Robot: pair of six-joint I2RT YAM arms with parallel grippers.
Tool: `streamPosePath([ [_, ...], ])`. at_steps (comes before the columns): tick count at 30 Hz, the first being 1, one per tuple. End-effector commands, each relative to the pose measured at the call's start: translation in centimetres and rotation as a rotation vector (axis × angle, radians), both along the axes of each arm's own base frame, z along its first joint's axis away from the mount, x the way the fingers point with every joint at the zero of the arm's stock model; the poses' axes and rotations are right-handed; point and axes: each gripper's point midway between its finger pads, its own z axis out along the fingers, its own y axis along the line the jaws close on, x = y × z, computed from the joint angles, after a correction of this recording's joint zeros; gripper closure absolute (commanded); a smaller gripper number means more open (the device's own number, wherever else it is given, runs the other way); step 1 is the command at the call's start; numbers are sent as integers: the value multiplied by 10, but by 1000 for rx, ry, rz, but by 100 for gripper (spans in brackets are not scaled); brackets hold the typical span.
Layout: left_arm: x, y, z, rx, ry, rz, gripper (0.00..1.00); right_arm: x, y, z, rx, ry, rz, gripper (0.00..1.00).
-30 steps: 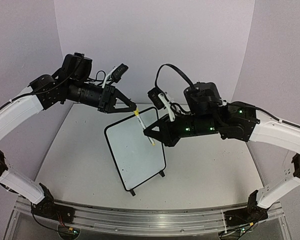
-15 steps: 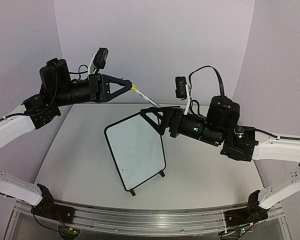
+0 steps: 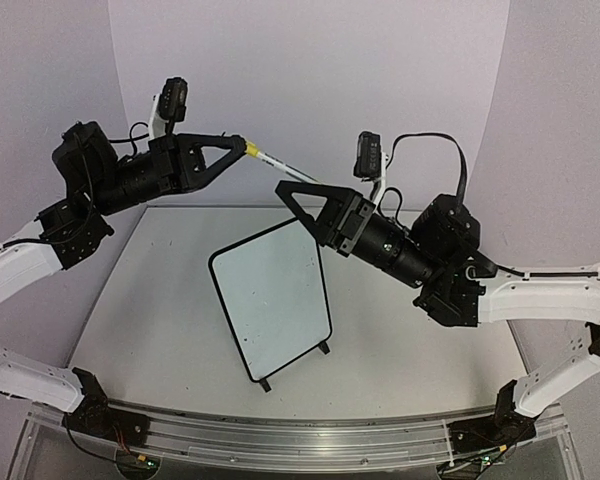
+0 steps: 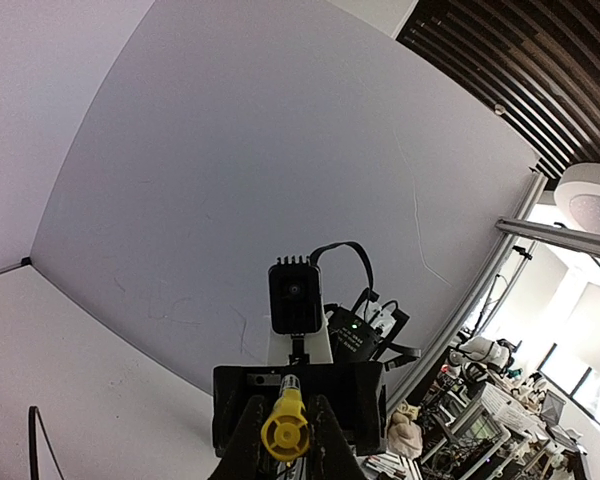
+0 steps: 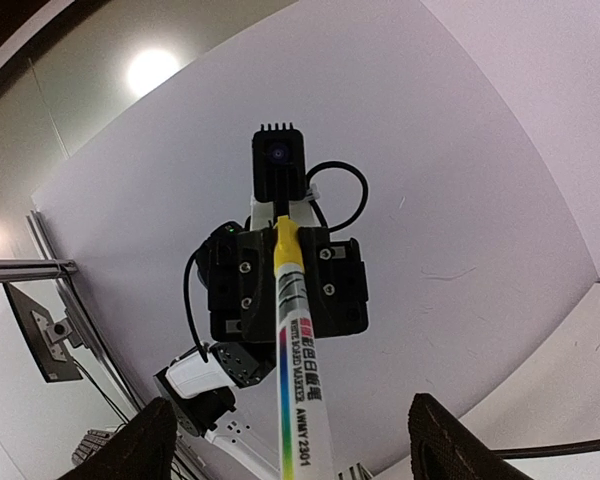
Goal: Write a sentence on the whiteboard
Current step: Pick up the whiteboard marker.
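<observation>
The whiteboard [image 3: 270, 300] stands upright on its two feet in the middle of the table; its face looks blank from here and I cannot make out the sentence. My left gripper [image 3: 242, 146] is raised above the board's far left and shut on the yellow end of a marker pen [image 3: 280, 165]. In the left wrist view the fingers pinch that yellow end [image 4: 284, 430]. The pen's white barrel [image 5: 298, 380] reaches between the wide-apart fingers of my right gripper [image 3: 302, 198], which is open and faces the left one. Neither right finger touches the barrel.
The grey tabletop [image 3: 420, 340] extends around the board, with pale walls [image 3: 310, 80] behind and to both sides. Both arms hang in the air above the board's far edge. A metal rail [image 3: 300, 435] runs along the near edge.
The right gripper has stayed open around the marker. Both arms have lifted away from the board's face, the left carrying the marker up and to the left.
</observation>
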Motion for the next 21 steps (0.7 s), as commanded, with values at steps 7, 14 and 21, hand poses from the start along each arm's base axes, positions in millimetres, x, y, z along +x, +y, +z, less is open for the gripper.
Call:
streamPosePath([
  [7, 4, -6, -9, 19, 13, -12, 100, -8, -9, 34, 114, -49, 18, 25],
  [14, 5, -9, -17, 54, 27, -14, 100, -8, -9, 35, 111, -59, 9, 25],
  [21, 9, -14, -23, 65, 46, -27, 100, -8, -4, 37, 96, -68, 17, 30],
])
